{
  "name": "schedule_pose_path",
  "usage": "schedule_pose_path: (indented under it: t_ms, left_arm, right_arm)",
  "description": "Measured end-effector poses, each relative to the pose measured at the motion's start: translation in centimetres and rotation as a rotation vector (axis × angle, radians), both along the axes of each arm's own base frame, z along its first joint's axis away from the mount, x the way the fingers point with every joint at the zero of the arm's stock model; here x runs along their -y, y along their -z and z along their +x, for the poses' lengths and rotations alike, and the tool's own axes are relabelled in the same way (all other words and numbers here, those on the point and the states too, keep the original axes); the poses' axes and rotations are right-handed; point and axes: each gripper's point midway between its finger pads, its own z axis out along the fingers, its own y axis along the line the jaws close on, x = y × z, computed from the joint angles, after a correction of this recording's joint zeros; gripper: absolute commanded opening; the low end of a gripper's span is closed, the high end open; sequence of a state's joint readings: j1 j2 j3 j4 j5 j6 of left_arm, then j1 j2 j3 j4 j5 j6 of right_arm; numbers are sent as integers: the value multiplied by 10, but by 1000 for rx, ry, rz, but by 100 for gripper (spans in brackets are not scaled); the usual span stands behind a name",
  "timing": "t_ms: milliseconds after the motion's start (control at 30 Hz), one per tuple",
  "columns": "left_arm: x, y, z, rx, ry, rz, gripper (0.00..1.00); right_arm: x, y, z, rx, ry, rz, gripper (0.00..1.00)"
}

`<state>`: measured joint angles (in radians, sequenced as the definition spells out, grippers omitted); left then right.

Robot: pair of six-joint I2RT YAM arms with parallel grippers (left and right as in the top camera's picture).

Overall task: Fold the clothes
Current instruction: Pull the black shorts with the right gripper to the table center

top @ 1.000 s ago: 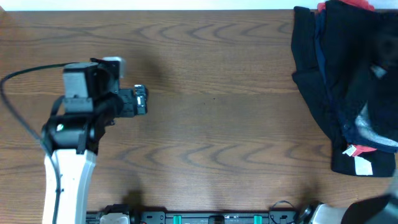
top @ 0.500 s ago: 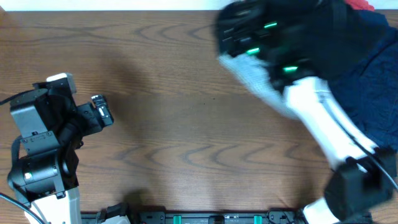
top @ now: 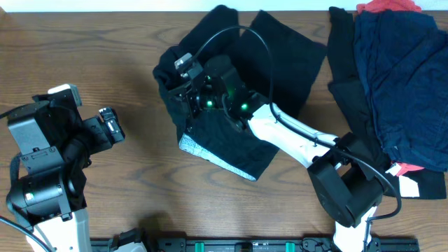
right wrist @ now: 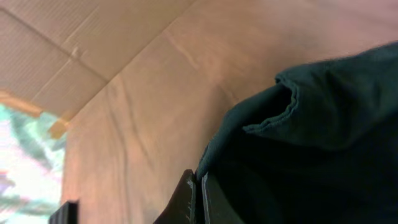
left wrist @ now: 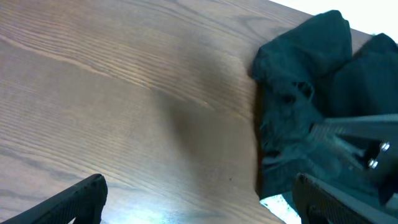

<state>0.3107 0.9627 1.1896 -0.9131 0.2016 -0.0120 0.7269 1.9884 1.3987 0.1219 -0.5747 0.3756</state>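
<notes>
Pinching shut in the right wrist view, the right gripper [right wrist: 198, 200] has its two fingers pressed together, with an edge of the black shorts [right wrist: 311, 137] rising straight out of them. Overhead only places this gripper [top: 183, 78]: it is at the left end of the shorts [top: 224, 150], its finger state hidden under the wrist housing.

Left gripper [top: 112, 124] is well apart from the cloth, over bare table [top: 140, 42]. Its own camera shows the fingers spread wide at the two lower corners, nothing between them [left wrist: 199, 186]. That view also catches the bunched left end of the shorts [left wrist: 298, 74] at upper right.

Shorts lie crumpled in the upper middle of the table. A pale speckled lining [top: 192, 145] is turned out at the lower left edge. It is clear from overhead and shows only as a sliver in the left wrist view.

Only overhead shows the pile of garments [top: 399, 77] at far right: navy on top, black beneath, red at the far edge. A white label [top: 407, 186] sits at its near corner.
</notes>
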Motion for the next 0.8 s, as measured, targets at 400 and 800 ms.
schedule_pose_path:
  t_ms: [400, 800]
  left_arm:
    - [-3, 9, 10, -28, -2, -12, 96]
    - [11, 16, 18, -41, 55, -96, 95]
  right_arm:
    - [-19, 5, -54, -80, -167, -13, 99]
    - [139, -22, 2, -56, 231, -372, 99]
